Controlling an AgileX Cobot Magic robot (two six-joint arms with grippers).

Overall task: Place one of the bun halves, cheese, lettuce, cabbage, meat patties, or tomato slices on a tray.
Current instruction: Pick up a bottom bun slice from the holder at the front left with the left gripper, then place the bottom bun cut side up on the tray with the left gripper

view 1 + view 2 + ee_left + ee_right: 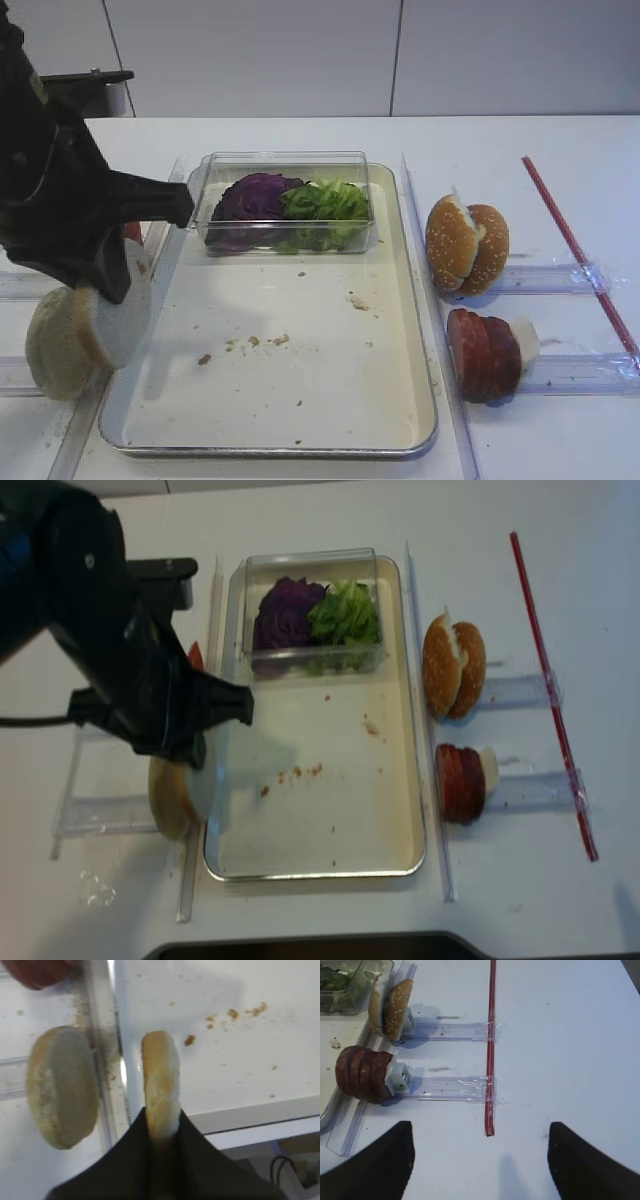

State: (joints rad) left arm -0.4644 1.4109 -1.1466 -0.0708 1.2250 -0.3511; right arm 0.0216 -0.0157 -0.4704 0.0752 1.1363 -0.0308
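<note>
My left gripper [161, 1112] is shut on a flat pale bun half [160, 1067], held upright on its edge over the left rim of the cream tray [300, 445]. In the high view this bun half [130, 315] hangs under the black arm. Purple cabbage [255, 195] and green lettuce [328, 200] lie in a clear box at the tray's far end. Meat patties [483, 352] stand in a rail right of the tray. A sliver of the tomato slices [35, 970] shows left of the tray. No cheese shows. My right gripper [480, 1160] is open above bare table.
A thicker pale bun half [58, 345] stands in its rail just left of the held one. Sesame bun halves [466, 246] stand right of the tray. A red strip [575, 250] is taped across the rails at far right. Crumbs dot the tray.
</note>
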